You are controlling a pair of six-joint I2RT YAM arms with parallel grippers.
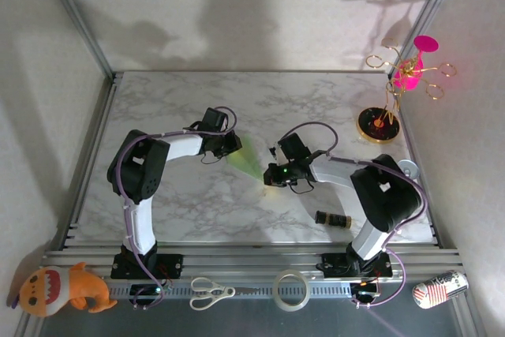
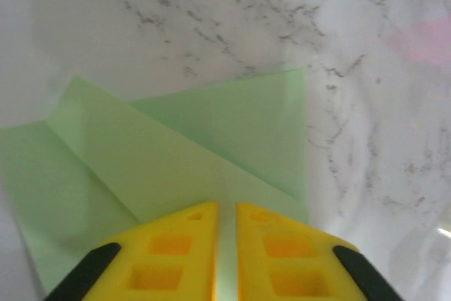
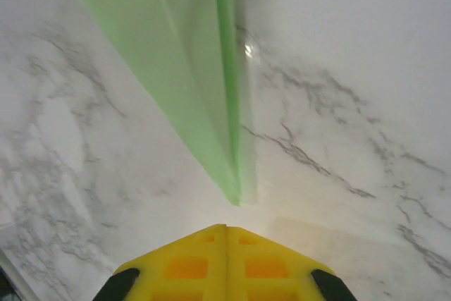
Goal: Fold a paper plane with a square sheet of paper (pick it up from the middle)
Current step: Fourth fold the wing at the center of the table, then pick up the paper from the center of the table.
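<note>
- Paper plane (image 1: 246, 157) lies mid-table between my two grippers. Its long axis runs from the left gripper (image 1: 233, 145) to the right gripper (image 1: 270, 175).
- Left wrist view: the plane's (image 2: 211, 146) wide, layered end sits right at the left gripper (image 2: 225, 206). The jaws are a thin slit apart with green showing in the slit. I can't tell whether that's a pinch or a let-go.
- Right wrist view: the plane's (image 3: 190, 68) pointed tip aims straight at the right gripper (image 3: 225, 227), just ahead of it and not touching. The jaws are pressed together with nothing in them.
- So the left arm is nearer, on the wide end. I reckon the right would have to open and nose forward along that axis to take the tip.
- The plane looks blurred and possibly lifted off the marble table (image 1: 173, 203), but I can't be sure.
- Nothing stands between the plane and either gripper. A small dark bottle (image 1: 333, 219) lies well clear on the right arm's side, and the gold stand (image 1: 375, 122) is farther off, beyond the right arm.
</note>
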